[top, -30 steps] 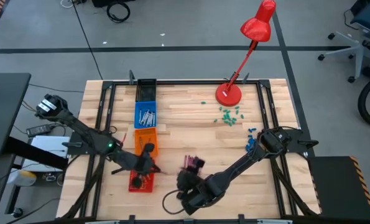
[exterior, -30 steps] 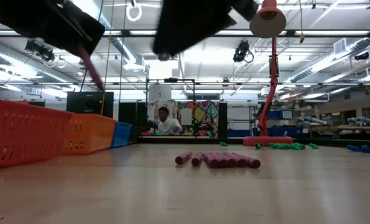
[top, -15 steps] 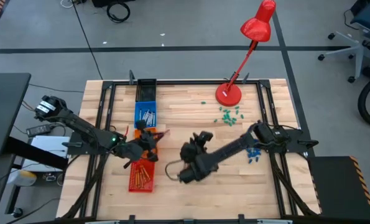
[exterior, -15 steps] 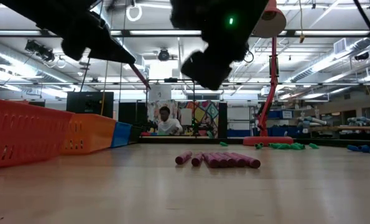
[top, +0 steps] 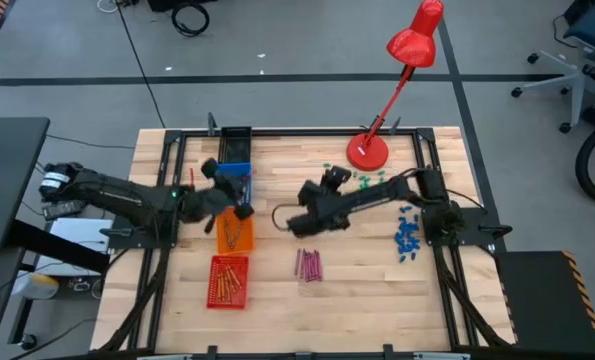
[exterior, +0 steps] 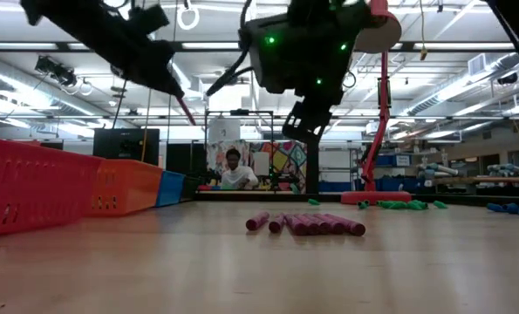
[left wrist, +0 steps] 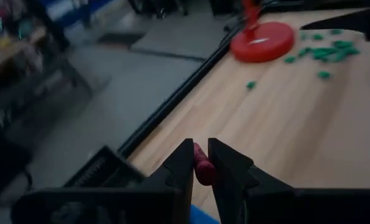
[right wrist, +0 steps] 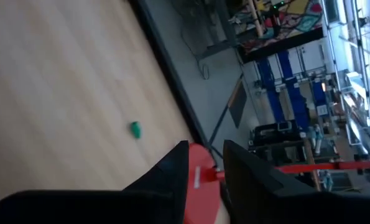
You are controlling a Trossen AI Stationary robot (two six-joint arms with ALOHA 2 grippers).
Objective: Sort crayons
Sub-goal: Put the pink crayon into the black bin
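Left gripper (left wrist: 200, 163) clenched on a magenta crayon (left wrist: 203, 169) above the bins — delivery step; next, lower and release. Right gripper (right wrist: 204, 163) empty, jaws slightly parted

pale wood table (top: 277, 300), black metal frame (top: 307, 131)
glossy red lamp (top: 414, 40); plastic-looking bins (top: 228, 281); matt dark left gripper (left wrist: 200, 163) fingers.

L tool (top: 239, 196) w/ pink crayon (left wrist: 202, 169) moved over bins, R tool (top: 335, 178) swung toward lamp
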